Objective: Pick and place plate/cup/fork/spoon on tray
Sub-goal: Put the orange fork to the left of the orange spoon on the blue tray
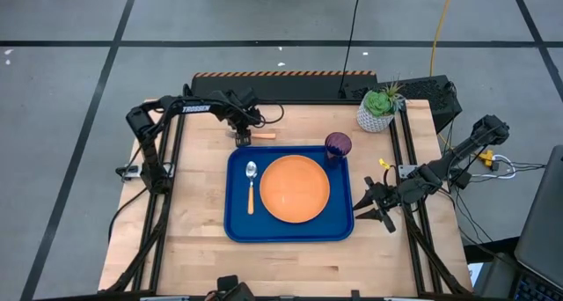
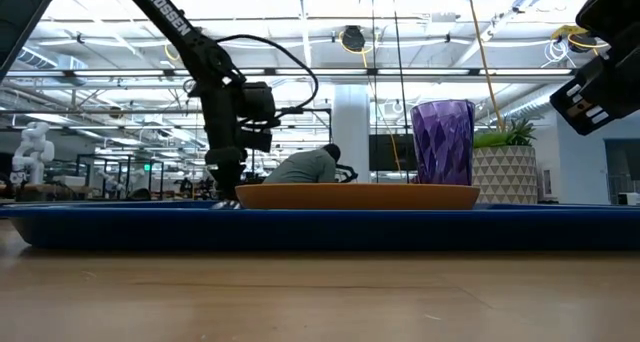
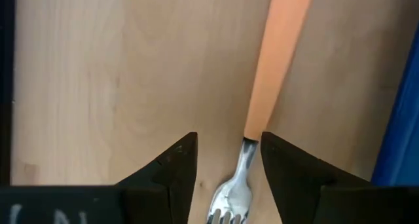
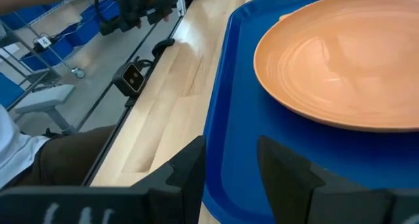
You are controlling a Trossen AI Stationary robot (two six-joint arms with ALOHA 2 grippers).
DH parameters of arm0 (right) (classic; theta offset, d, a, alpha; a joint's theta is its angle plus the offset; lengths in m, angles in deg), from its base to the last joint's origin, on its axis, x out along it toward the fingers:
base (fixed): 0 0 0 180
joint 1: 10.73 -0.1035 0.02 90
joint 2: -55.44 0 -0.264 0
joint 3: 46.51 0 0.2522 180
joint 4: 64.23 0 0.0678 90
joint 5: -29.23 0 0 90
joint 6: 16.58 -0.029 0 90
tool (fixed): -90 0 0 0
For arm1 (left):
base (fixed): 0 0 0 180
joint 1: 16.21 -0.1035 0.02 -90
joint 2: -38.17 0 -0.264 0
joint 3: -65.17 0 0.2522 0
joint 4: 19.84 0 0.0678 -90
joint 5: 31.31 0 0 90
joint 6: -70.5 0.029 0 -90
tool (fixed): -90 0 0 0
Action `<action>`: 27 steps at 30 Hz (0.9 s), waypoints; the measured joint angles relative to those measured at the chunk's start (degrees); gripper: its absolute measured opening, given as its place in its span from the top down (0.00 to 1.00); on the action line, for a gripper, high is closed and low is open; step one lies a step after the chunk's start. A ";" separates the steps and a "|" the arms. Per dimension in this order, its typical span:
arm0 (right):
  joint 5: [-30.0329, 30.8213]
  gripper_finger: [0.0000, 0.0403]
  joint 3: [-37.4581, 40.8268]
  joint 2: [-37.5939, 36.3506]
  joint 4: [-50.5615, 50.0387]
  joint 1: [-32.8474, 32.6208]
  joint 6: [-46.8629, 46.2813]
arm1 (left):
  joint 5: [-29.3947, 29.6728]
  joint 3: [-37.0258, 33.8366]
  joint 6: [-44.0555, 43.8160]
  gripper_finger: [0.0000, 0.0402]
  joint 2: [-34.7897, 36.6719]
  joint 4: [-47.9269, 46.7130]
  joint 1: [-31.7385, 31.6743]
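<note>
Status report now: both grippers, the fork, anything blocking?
Left gripper open, straddling the fork on the table behind the tray. Right gripper open, idle at the tray's right edge. Plate, cup, spoon on tray. Nothing blocking.

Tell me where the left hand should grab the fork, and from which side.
Grip the fork at its thin metal neck, coming straight down. It lies flat on the table beyond the tray, and the left hand is open, already straddling that neck.

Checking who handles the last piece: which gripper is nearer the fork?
Left. The left gripper is down over the fork on the wood behind the tray, fingers open astride its neck. The right gripper waits off the tray's right edge.
</note>
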State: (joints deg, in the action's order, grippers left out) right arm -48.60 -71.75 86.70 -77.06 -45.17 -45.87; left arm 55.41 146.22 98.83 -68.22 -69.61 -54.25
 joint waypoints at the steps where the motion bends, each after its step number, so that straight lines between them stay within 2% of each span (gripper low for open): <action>1: 0.00 0.68 0.00 0.00 -0.18 0.00 -0.05 | -0.15 0.00 -0.25 0.59 -0.04 -0.25 -0.16; 6: 0.00 0.68 0.00 0.00 -0.36 0.00 -0.07 | -1.67 -0.01 -0.36 0.63 -1.55 -0.43 -0.20; 18: 0.00 0.68 0.00 0.00 -1.23 0.00 -0.08 | -1.69 0.09 1.14 0.65 -2.93 0.11 -0.29; 20: 0.01 0.68 0.00 -0.01 -1.22 0.00 -0.16 | -1.96 0.09 1.00 0.71 -2.95 0.02 -0.54; 24: 0.04 0.68 0.00 -0.02 -1.23 0.00 -0.25 | -1.57 0.11 1.06 0.92 -2.97 0.11 -0.64; 27: 0.04 0.68 0.00 0.00 -1.23 0.00 -0.27 | -0.47 0.11 1.45 0.95 -2.97 0.13 -0.59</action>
State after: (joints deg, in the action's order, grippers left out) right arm -48.56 -71.75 86.70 -78.29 -45.17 -46.14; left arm 54.94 146.33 100.28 -71.19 -69.48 -54.85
